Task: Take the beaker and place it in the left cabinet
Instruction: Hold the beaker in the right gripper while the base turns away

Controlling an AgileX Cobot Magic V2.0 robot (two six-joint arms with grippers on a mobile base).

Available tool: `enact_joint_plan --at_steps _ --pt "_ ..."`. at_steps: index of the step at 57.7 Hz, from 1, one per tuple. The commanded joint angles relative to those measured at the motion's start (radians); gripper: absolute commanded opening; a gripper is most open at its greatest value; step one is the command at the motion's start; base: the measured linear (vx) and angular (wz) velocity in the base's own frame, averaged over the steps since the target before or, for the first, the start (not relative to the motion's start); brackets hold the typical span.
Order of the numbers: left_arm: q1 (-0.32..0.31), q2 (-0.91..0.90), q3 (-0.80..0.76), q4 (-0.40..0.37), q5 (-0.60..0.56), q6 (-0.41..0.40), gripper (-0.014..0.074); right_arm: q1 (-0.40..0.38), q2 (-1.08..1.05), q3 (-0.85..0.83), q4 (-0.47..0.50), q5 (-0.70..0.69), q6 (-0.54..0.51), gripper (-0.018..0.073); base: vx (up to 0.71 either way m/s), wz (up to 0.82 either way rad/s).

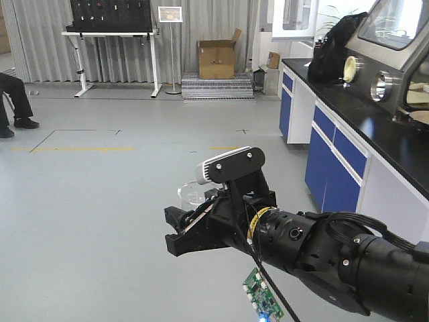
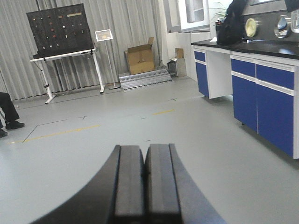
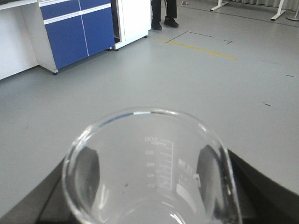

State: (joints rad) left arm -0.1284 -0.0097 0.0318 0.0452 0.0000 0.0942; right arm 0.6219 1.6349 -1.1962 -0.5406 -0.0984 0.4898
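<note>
The beaker (image 3: 149,172) is small, clear glass with white graduation marks. In the right wrist view it fills the lower half, its rim toward the camera, with dark fingers (image 3: 268,186) on both sides. My right gripper (image 3: 154,200) is shut on it. In the front view the right gripper (image 1: 182,223) holds the beaker (image 1: 191,193) in the air above the grey floor. My left gripper (image 2: 144,154) is shut and empty, with its pads together, pointing over the floor. The left cabinet is out of view.
A lab bench with blue doors and a black top (image 1: 348,151) runs along the right, with a black bag (image 1: 335,47) on it. A cardboard box (image 1: 216,59) and a pegboard table (image 1: 110,27) stand at the back. A person's legs (image 1: 13,100) show at far left.
</note>
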Motion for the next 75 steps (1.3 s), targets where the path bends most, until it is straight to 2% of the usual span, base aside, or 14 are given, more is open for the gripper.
enact_joint_plan --at_steps 1,75 --pt "-0.001 -0.019 0.016 -0.003 -0.075 -0.003 0.0001 -0.001 -0.048 -0.037 -0.003 -0.072 0.002 0.004 0.37 0.08" --pt "-0.001 -0.019 0.016 -0.003 -0.075 -0.003 0.0001 -0.001 -0.048 -0.037 -0.003 -0.073 0.002 0.004 0.51 -0.02"
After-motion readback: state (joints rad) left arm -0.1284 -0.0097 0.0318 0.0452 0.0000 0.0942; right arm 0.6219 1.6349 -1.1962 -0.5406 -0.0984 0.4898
